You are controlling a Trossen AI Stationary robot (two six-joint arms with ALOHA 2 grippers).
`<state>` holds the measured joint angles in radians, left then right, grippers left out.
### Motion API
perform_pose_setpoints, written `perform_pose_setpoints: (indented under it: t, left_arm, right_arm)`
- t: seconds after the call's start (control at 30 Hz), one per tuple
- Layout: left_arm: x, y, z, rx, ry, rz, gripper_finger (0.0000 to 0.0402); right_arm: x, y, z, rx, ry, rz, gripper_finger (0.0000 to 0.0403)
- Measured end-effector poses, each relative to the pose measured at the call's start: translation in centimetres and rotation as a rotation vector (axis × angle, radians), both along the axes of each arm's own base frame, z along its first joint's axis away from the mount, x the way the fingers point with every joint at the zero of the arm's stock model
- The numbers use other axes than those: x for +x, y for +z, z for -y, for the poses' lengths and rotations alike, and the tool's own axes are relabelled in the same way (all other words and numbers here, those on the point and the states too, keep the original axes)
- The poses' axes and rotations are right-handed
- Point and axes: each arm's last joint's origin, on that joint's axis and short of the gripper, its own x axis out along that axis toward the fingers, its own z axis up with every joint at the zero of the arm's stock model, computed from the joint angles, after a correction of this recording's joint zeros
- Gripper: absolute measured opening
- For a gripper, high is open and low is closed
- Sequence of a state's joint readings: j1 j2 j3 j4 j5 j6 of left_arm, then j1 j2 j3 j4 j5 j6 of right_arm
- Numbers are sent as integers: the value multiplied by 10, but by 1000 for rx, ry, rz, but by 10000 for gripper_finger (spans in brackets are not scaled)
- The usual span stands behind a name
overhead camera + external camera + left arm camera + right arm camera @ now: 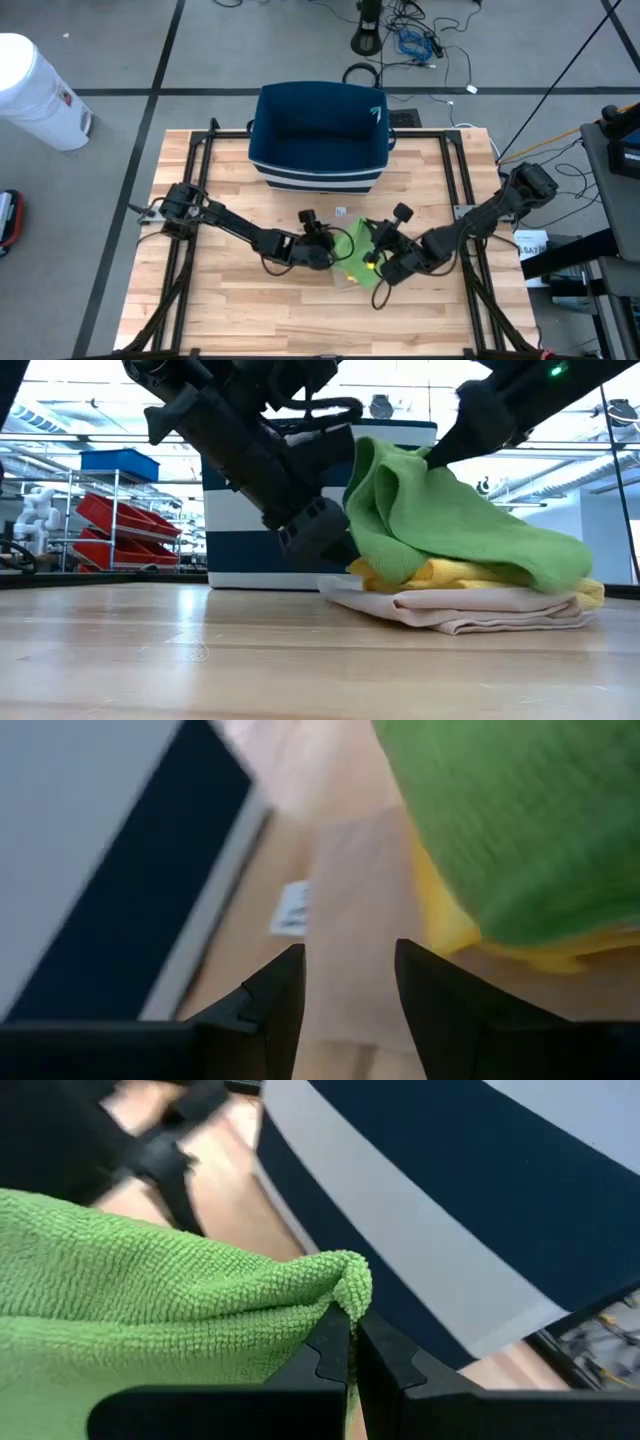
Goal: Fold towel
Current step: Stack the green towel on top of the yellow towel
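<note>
Green towel [450, 525] lies on top of a small stack near the middle of the wooden table [230, 300], in front of the navy bin [320, 135]. Under it sits a yellow cloth [470, 572], and under that a beige cloth [470, 610] resting on the tabletop.

Right gripper [350, 1345] is clamped shut on a corner of the green towel; the fabric bunches into a small knot just above the fingertips. In the low view that pinched part is raised above the rest of the towel, which drapes down over the stack.

Left gripper [350, 985] sits low at the stack's left side, jaws apart with nothing between them; past its fingers the beige cloth and the yellow edge are visible, green towel above. Whether it touches the stack cannot be told.

A small white label [341, 212] lies on the table between bin and stack
</note>
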<state>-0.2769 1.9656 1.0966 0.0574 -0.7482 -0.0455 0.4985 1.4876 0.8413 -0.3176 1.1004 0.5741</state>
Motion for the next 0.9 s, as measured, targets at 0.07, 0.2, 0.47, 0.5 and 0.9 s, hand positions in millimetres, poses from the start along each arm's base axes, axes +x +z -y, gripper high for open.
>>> perform_pose_setpoints:
  t: [0.07,0.2,0.47,0.5,0.9]
  left_arm:
    - [-2,-1,0,12,40,2,163]
    - [-7,-3,3,16,97,2,163]
    - [-17,-7,13,8,149,-10,163]
    - [-19,-8,14,6,150,-14,163]
    - [-28,-10,32,-40,145,-6,163]
  right_arm:
    - [3,0,7,-6,-22,-10,0]
    - [9,-2,23,27,-45,-58,8]
    - [14,-8,53,50,-106,-135,81]
    - [13,-9,55,50,-113,-137,91]
    - [16,-12,31,180,200,-245,146]
